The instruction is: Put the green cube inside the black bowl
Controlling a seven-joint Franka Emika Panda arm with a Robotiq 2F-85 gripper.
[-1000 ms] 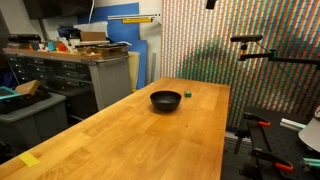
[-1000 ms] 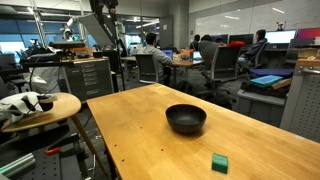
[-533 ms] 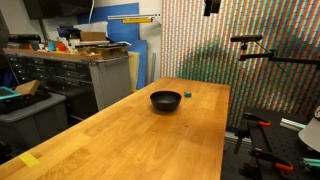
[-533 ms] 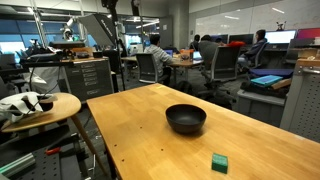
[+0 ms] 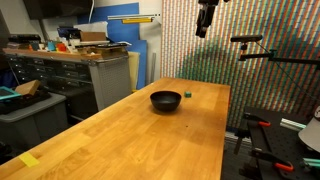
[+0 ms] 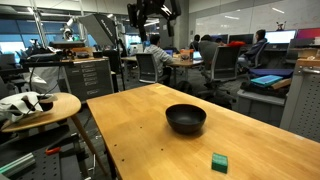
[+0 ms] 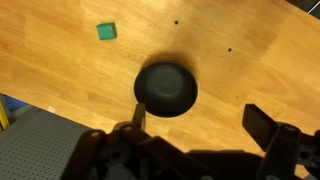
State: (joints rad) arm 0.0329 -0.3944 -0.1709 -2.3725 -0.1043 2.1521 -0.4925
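Lowered into view, spread fingers (image 5: 204,28) hang above glossy round black bowl (image 5: 166,100).

The gripper (image 7: 197,117) is black all over in the wrist view. It has two flat, blocky fingers (image 7: 262,124) and a wider body behind them with rounded forms, perhaps joints or screws; it is too dark to tell. In both exterior views the gripper (image 5: 204,26) (image 6: 152,15) is a dark, bulky shape.

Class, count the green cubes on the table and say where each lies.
1. The green cube lies on the table beside the black bowl, not touching it; the bowl's inside looks empty.
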